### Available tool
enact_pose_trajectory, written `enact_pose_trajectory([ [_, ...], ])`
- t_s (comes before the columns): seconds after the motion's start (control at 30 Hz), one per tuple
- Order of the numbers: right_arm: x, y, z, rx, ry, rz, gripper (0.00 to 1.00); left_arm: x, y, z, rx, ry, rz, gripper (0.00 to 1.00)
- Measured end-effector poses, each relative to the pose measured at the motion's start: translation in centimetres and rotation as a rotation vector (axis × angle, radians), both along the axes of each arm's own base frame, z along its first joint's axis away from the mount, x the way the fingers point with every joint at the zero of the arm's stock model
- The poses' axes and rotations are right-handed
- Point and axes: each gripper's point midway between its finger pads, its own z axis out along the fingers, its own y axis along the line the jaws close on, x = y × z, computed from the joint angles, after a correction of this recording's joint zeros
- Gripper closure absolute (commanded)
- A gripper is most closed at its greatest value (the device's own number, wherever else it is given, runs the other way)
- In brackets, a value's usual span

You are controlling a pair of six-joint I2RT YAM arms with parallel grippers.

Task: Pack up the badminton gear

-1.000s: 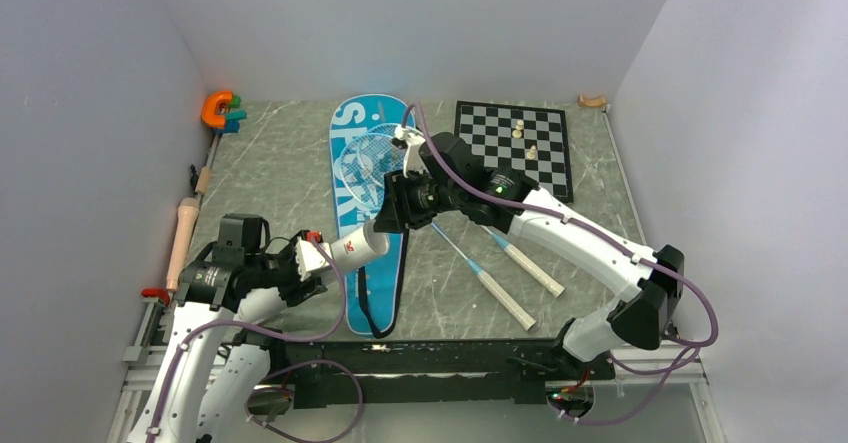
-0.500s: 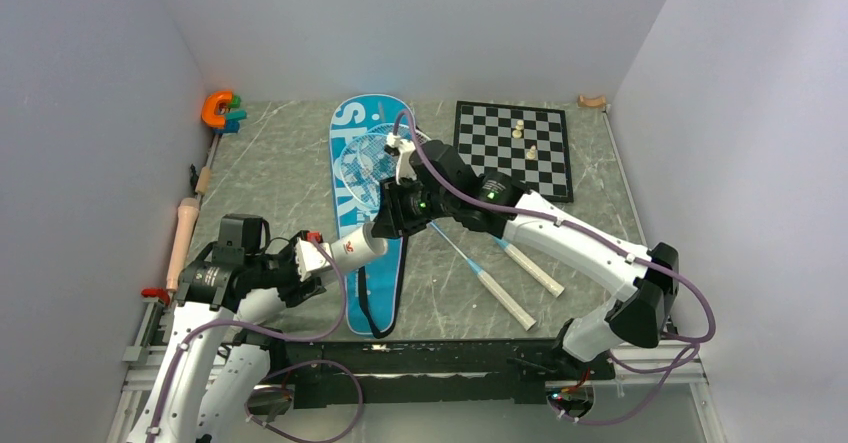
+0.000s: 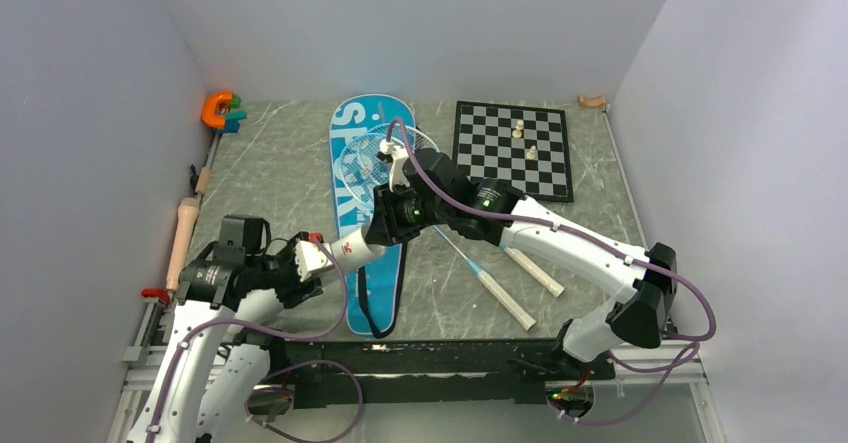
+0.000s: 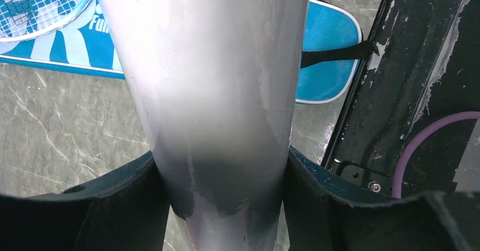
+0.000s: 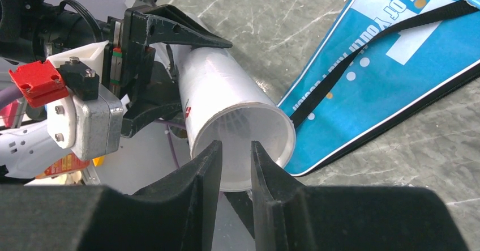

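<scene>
1. My left end effector (image 4: 221, 177) is clamped on the white tube (image 3: 355, 246), one finger on each side of its body. It holds the tube lying over, open mouth towards the right, above the near left of the worktop (image 3: 270, 173).
2. My right end effector (image 5: 236, 149) sits right at the tube's mouth. Its fingers stand a narrow gap apart, and I can make out the tube's rim between them.
3. The blue bag (image 3: 378, 288) lies flat at centre, running from far to near.
4. The nearer racket (image 3: 500, 298) and the farther racket (image 3: 535, 273) rest with their stringed heads on the far part of the bag. Their white handles point near-right on the worktop, and the right arm crosses above their shafts.
5. The chessboard (image 3: 495, 143) lies at far right, beside the bag.
</scene>
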Motion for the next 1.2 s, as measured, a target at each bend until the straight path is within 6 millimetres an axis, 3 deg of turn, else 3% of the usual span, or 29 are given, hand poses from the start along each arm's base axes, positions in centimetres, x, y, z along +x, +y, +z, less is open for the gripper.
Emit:
enact_pose_trajectory([
  [0.2,0.2,-0.1,-0.1,0.005,0.007,-0.013,0.62,0.0,0.1,0.0,0.004,0.001,0.004,0.62],
  [0.33,1.1,-1.5,-0.3,0.038,0.043,-0.041,0.55,0.2,-0.5,0.4,-0.022,-0.012,-0.013,0.63],
  [0.6,6.0,-6.4,0.5,0.099,0.068,-0.189,0.20,1.5,-0.8,1.1,-0.055,-0.037,0.030,0.70],
  [0.73,8.8,-9.1,1.5,0.103,0.024,-0.268,0.12,4.8,0.7,0.4,0.008,-0.033,0.172,0.71],
  [0.87,11.6,-11.7,1.5,0.072,-0.015,-0.350,0.11,8.9,3.7,-2.4,0.150,0.054,0.369,0.76],
  [1.03,13.1,-13.0,-0.9,-0.002,-0.016,-0.401,0.09,14.2,8.1,-4.3,0.244,0.249,0.640,0.73],
  [1.13,13.0,-13.9,-3.3,-0.061,0.004,-0.424,0.08,18.2,11.4,-4.3,0.240,0.298,0.807,0.69],
  [1.2,12.7,-14.5,-5.4,-0.106,0.027,-0.437,0.08,19.6,13.0,-4.6,0.238,0.317,0.880,0.66],
])
